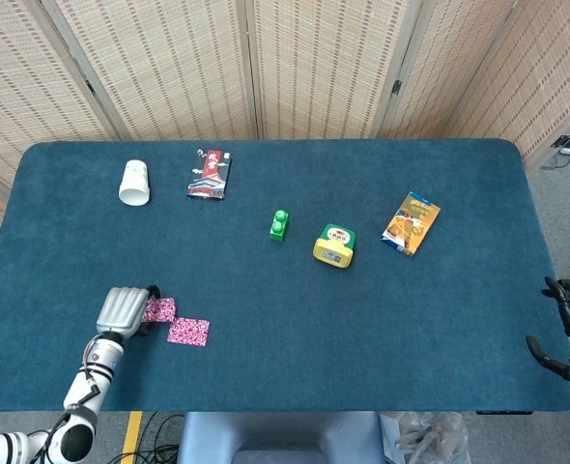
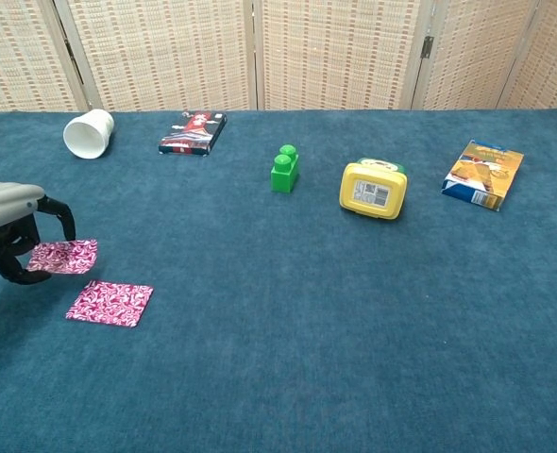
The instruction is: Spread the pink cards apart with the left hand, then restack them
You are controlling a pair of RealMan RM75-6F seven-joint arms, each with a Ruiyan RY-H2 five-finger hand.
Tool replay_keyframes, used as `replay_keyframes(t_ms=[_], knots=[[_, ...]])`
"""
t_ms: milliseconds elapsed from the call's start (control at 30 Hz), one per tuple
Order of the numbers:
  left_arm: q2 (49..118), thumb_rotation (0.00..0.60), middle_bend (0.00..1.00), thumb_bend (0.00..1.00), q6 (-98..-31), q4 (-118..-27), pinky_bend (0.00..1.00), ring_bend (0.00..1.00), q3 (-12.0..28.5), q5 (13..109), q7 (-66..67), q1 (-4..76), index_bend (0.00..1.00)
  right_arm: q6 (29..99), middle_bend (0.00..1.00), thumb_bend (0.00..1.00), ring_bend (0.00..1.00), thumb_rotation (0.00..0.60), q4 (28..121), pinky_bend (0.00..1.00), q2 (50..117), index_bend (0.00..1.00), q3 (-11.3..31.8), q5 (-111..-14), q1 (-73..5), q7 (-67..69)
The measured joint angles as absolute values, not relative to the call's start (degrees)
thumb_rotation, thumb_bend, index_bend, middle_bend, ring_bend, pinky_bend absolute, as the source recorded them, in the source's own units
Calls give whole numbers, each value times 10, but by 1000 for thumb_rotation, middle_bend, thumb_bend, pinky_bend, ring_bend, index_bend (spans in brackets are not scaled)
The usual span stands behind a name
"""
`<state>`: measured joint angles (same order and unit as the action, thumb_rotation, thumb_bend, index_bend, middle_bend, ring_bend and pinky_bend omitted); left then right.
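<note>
Where bamboo screens (image 1: 314, 68) stand behind — blue table (image 1: 362, 329).

No lettering I can read from either of my cameras.
The dark packet (image 1: 209, 174), the yellow box (image 1: 334, 246) and the orange-and-blue packet (image 1: 411, 223) all carry printing, and the white cup (image 1: 134, 183) has a faint mark on its side, but at this size every bit of it is a blur of colour to me, with no word, brand or number legible.
</note>
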<state>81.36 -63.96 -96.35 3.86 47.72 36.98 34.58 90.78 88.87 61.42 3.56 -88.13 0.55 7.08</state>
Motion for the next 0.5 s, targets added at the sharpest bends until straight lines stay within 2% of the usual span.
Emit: replay_keyframes(t_ms=[167, 500], knots=[[815, 600, 936, 315, -643, -998, 1000, 893, 23, 499, 387, 348, 384, 909, 266, 331, 117, 600, 887, 137, 615, 53, 36, -880, 7, 73], [849, 600, 936, 315, -652, -1012, 1000, 893, 7, 500, 431, 357, 376, 910, 266, 332, 117, 600, 883, 136, 614, 53, 35, -880, 9, 79]])
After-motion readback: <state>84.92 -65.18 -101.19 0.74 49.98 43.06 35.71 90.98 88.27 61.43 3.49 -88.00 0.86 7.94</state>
